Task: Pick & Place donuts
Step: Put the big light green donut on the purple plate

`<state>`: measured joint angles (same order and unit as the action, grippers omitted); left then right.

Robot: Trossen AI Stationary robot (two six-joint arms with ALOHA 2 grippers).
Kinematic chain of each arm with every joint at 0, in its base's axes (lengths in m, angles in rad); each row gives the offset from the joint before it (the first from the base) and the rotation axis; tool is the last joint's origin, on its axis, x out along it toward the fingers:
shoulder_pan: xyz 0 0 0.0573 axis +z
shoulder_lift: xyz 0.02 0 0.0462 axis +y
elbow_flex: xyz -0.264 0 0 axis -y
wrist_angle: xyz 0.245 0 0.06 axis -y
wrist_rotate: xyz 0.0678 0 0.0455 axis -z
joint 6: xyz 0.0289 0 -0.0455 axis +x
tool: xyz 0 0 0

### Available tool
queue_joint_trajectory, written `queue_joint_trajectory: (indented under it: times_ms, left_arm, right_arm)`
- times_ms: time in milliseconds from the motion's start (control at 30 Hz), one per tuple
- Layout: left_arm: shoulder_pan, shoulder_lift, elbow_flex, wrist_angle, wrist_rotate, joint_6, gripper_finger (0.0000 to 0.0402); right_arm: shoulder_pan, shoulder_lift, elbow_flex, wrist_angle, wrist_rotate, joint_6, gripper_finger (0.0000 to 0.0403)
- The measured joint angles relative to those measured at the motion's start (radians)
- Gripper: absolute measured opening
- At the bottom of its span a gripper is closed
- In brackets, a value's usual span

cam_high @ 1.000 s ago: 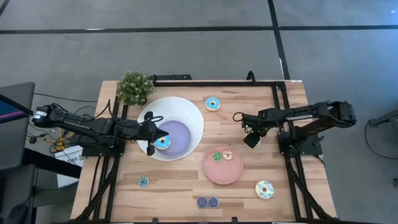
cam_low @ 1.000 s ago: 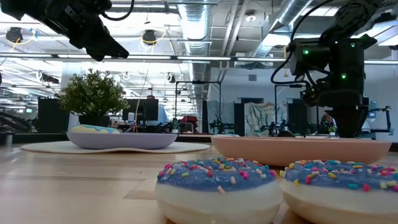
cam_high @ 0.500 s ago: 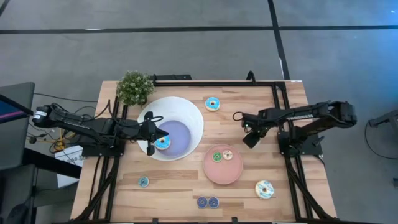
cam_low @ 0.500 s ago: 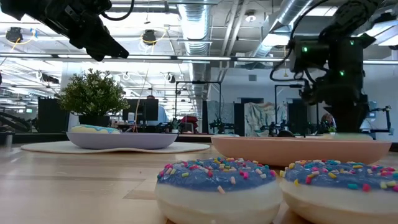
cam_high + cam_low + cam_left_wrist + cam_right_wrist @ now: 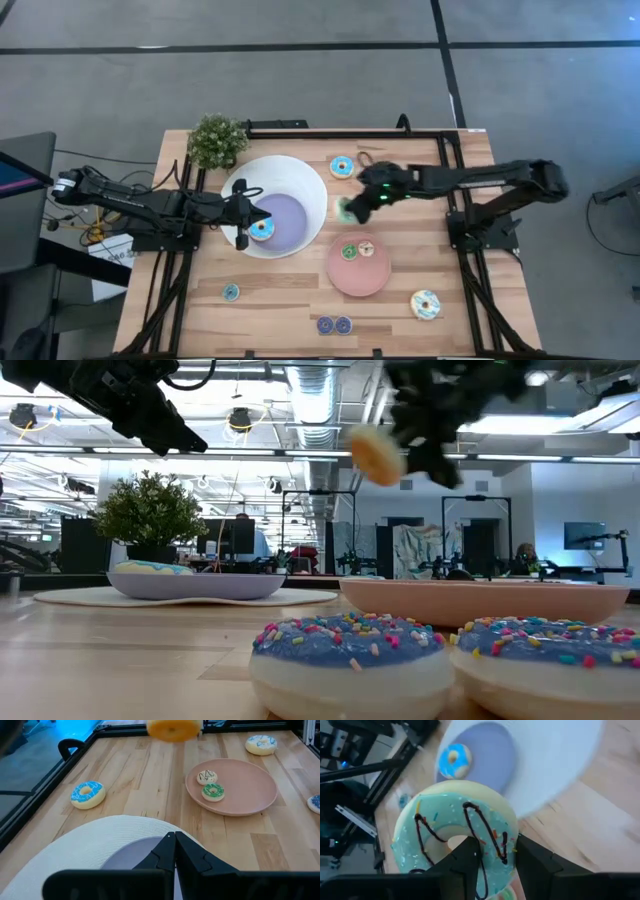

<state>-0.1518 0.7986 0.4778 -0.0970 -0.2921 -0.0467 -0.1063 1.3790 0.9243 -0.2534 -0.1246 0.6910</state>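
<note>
A pale wooden table (image 5: 300,300) stands on a grey floor, with a small potted plant (image 5: 217,140) at its far corner and an open workshop of ducts and strip lights behind it. The right gripper (image 5: 352,209) reaches out over the middle of the table, its two fingers pinching a mint-iced donut (image 5: 455,840) with dark drizzle lines; held up off the wood, its pale underside faces the table. Just below and beside this gripper sits the pink plate (image 5: 372,278), carrying a green donut (image 5: 349,252) and a white donut (image 5: 366,248) side by side. On the gripper's other side, close by, is a lilac plate on a big, flat white round mat, a blue donut (image 5: 262,229) lying on the plate. The left gripper (image 5: 243,213) hangs over that plate, right by the blue donut, fingers pressed together on nothing. Another blue donut (image 5: 342,166) lies on the wood just beyond the right gripper. Further off toward the near edge rest a pair of dark blue donuts (image 5: 334,325), touching each other.
</note>
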Motion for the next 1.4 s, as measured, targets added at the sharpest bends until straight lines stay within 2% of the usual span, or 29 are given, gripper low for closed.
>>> queue_joint_trajectory:
  times_ms: [400, 533, 667, 933, 1400]
  left_arm:
    - [0.000, -0.031, -0.001, 0.003, -0.005, 0.026, 0.0000]
    - [-0.004, -0.095, -0.001, -0.002, 0.000, 0.024, 0.0000]
    - [-0.014, -0.175, -0.013, -0.060, 0.024, 0.012, 0.0000]
    - [-0.027, -0.299, -0.060, -0.100, 0.026, -0.024, 0.0000]
    - [-0.027, -0.354, -0.091, -0.139, 0.053, 0.023, 0.0000]
  right_arm:
    - [0.027, 0.643, 0.758, -0.388, 0.032, -0.217, 0.0108]
    - [0.024, 0.801, 0.972, -0.465, 0.045, -0.246, 0.0108]
    - [0.012, 0.925, 1.125, -0.534, 0.045, -0.249, 0.0108]
    - [-0.015, 1.085, 1.311, -0.609, 0.073, -0.231, 0.0108]
    - [-0.033, 1.114, 1.331, -0.625, 0.086, -0.194, 0.0108]
